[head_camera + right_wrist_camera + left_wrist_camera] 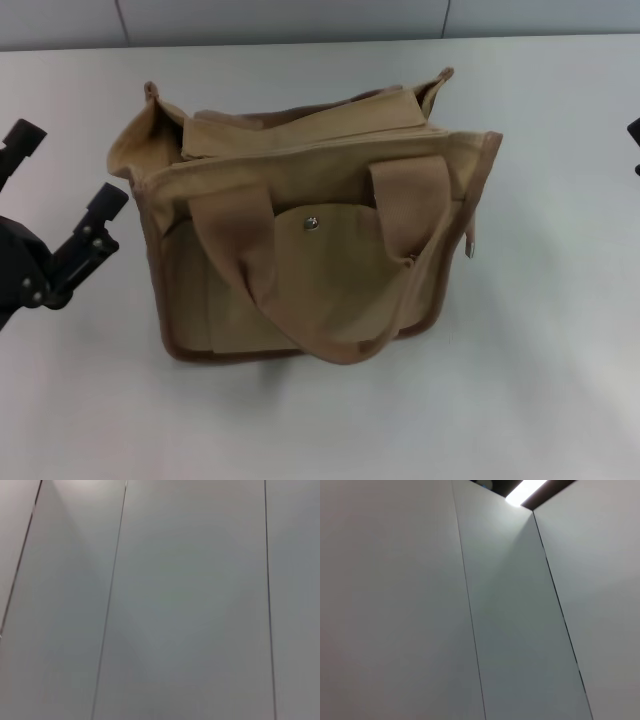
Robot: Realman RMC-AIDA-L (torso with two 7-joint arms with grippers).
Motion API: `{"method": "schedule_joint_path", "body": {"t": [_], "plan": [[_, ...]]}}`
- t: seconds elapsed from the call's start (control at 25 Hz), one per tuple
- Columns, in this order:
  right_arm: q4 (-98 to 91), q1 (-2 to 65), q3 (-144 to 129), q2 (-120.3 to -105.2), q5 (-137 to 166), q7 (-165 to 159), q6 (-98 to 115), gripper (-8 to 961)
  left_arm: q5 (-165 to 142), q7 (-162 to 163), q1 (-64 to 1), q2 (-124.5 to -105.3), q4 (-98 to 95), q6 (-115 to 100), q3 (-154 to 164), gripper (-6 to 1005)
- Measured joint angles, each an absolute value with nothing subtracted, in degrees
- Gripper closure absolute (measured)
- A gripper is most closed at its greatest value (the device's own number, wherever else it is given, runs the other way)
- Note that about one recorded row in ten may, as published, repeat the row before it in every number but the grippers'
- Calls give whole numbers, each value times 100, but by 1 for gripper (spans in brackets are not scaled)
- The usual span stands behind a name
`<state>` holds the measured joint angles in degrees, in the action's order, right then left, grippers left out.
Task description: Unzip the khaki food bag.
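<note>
The khaki food bag (200,290) stands in the middle of the white table in the head view, its front toward me. Its front handle (236,232) droops over the rounded pocket flap with a silver snap (311,223). A small metal pull (470,248) hangs at the bag's right end. The top edges lie loosely folded and I cannot make out the zipper line. My left gripper (65,170) is open at the left edge, apart from the bag, with nothing between its fingers. Only a black sliver of my right gripper (634,145) shows at the right edge.
The white table (560,330) stretches around the bag on all sides, and a grey panelled wall (300,18) runs behind it. Both wrist views show grey wall panels (510,610) with thin seams.
</note>
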<state>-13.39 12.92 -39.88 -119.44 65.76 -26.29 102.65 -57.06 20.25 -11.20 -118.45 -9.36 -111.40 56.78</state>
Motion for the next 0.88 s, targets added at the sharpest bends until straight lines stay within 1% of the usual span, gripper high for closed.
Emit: {"method": "schedule_joint_path", "body": {"t": [0.08, 0.16, 0.2, 0.24, 0.36, 0.4, 0.48, 0.56, 0.6, 0.88], "plan": [[-1358, 1292, -4004, -11938, 6585, -2689, 10352, 200, -5733, 2216, -1105, -11838, -1011, -11169, 5683, 274], [-1461, 1281, -4065, -11920, 6738, -2899, 10564, 195, -5922, 2629, -1114, -11783, -1254, -11176, 5861, 209], [-1754, 1239, -4111, -11905, 7170, -3316, 10793, 192, -6243, 3053, -1164, -11685, -1511, -11177, 6129, 176], [-1754, 1239, -4111, -11905, 7170, -3316, 10793, 189, -6243, 3053, -1164, -11685, -1511, -11177, 6129, 172], [-2505, 1172, -4118, -11912, 8090, -4315, 10928, 181, -6883, 3676, -1328, -11538, -1808, -11175, 6503, 165], [-3047, 1191, -4135, -11919, 8924, -4926, 10989, 179, -7060, 3810, -1386, -11502, -1859, -11173, 6586, 165], [-3269, 1229, -4156, -11919, 9436, -5130, 11050, 173, -7497, 4150, -1557, -11446, -1889, -11154, 6722, 165], [-3445, 1341, -4191, -11924, 10269, -5218, 11155, 168, -7884, 4330, -1681, -11444, -1884, -11124, 6763, 165], [-3470, 1436, -4201, -11930, 10684, -5225, 11184, 165, -8267, 4397, -1746, -11497, -1911, -11080, 6754, 165], [-3395, 1558, -4244, -11943, 10879, -5225, 11132, 110, -8502, 4424, -1746, -11577, -1935, -10736, 6707, 165]]}}
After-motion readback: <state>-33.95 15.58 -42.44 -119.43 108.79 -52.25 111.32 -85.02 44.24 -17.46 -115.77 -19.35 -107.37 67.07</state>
